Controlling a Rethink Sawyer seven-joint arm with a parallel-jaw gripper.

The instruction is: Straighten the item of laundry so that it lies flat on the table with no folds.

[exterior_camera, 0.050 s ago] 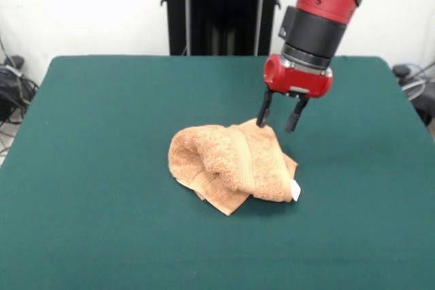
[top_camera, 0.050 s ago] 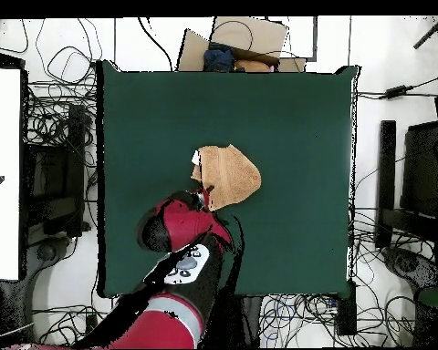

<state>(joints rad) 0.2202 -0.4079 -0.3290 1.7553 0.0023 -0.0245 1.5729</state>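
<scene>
The item of laundry (exterior_camera, 0.050 s ago: 231, 164), an orange-tan terry towel, lies bunched and folded over itself near the middle of the green table (exterior_camera, 0.050 s ago: 102, 134). A small white tag (exterior_camera, 0.050 s ago: 296, 190) sticks out at its near right corner. My gripper (exterior_camera, 0.050 s ago: 276, 125) hangs open just above the towel's far right edge, and its left finger (exterior_camera, 0.050 s ago: 262, 115) comes down right at the cloth with nothing held. From overhead the towel (top_camera, 0.050 s ago: 227, 176) is a rounded heap on the table (top_camera, 0.050 s ago: 296, 118), and the red arm (top_camera, 0.050 s ago: 182, 228) reaches to the gripper at the towel's edge.
Tangled cables (top_camera, 0.050 s ago: 58, 137) and dark equipment (top_camera, 0.050 s ago: 414, 182) surround the table on both sides. A cardboard box (top_camera, 0.050 s ago: 236, 36) sits past one table edge and a white panel (top_camera, 0.050 s ago: 4, 173) stands beside another. Green tabletop extends wide around the towel.
</scene>
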